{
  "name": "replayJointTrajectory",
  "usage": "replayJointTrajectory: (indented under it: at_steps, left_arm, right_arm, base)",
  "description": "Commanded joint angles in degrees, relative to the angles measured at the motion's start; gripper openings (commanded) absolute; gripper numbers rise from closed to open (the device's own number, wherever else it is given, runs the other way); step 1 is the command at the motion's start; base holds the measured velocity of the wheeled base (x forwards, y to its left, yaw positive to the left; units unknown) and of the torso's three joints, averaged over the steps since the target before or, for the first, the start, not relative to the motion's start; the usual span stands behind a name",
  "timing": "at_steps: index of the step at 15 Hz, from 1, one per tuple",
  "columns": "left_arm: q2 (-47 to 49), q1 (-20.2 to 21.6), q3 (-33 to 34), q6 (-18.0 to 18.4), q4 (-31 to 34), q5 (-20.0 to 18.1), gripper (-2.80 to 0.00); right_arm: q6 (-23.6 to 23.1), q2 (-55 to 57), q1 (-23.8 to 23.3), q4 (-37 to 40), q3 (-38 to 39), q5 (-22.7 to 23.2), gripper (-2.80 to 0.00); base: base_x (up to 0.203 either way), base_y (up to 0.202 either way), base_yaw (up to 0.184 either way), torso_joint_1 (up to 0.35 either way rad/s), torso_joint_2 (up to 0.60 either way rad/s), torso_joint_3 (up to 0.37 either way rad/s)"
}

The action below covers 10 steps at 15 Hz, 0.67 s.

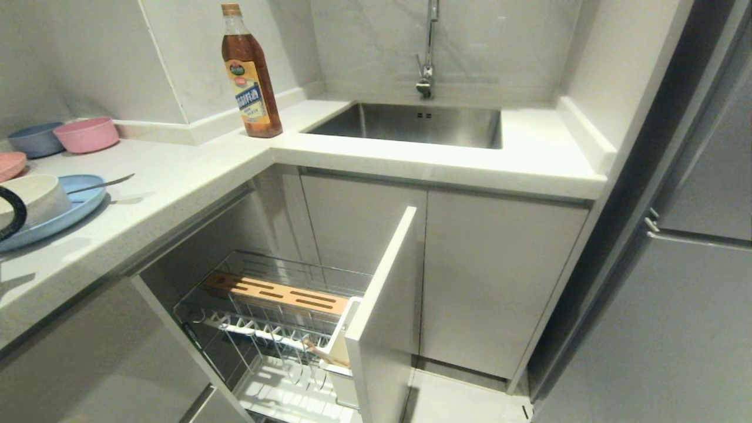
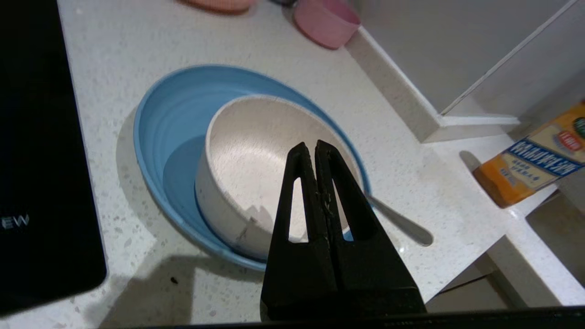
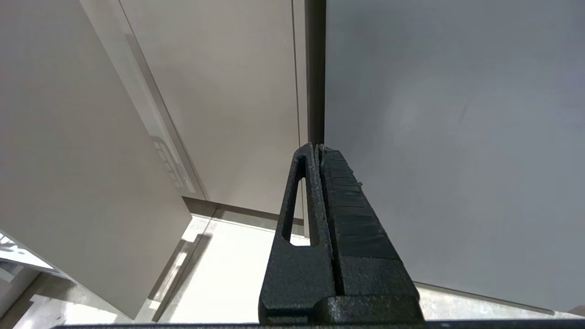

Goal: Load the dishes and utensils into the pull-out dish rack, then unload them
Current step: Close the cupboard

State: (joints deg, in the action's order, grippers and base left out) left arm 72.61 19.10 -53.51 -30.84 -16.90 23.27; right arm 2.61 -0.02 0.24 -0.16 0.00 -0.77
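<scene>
Two dishes are sitting nested on the speckled white stone counter (image 1: 176, 188): a wide, shallow light-blue plate (image 2: 169, 132) with faint ridged rings, and a smaller round white bowl (image 2: 256, 151), matte inside, resting in it toward the plate's rim. Slim silver spoon (image 2: 402, 224) is lying with its shiny long handle sticking out over the plate edge onto the counter. Left gripper (image 2: 315, 148), black, wedge-shaped fingers with slotted cut-outs, is hovering above the bowl, jaws pressed together tip to tip, nothing between them; cannot tell whether they are touching the bowl's rim. Flat glossy black panel (image 2: 41, 160) is lying on the counter just beside the plate.

Pull-out dish rack (image 1: 276, 317) is standing drawn out below the counter: chrome wire basket with upright prongs, slotted light-wood strip (image 1: 282, 291), white drip tray underneath, flat white front panel. Thin wooden chopsticks (image 1: 320, 352) seem to be lying in the rack near the front panel, only partly visible. Plate, bowl and spoon are well apart from the rack, up on the counter.

Right gripper (image 3: 317, 148), same black textured fingers, is hanging low by smooth cabinet fronts, jaws together, empty.

Pink bowl (image 1: 87, 134), grey-blue bowl (image 1: 34, 138) and pink plate (image 1: 10, 164) are sitting further back on the counter. Tall amber glass bottle (image 1: 249, 73) is standing near the steel sink (image 1: 411, 123).
</scene>
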Motion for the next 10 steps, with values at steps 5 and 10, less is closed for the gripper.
replayJointTrajectory:
  at_steps: [5, 10]
  left_arm:
    - [-4.3, -1.2, -13.2, 6.3, 0.4, -0.7, -2.8]
    - [-6.3, -12.9, -31.6, 9.4, 9.6, -1.7, -2.8]
  right_arm:
    - [-0.1, 0.0, 0.0, 0.0, 0.0, 0.0, -2.8]
    - [0.0, 0.0, 0.0, 0.0, 0.0, 0.0, -2.8]
  base:
    - [0.0, 0.0, 0.0, 0.0, 0.0, 0.0]
    - [0.0, 0.0, 0.0, 0.0, 0.0, 0.0]
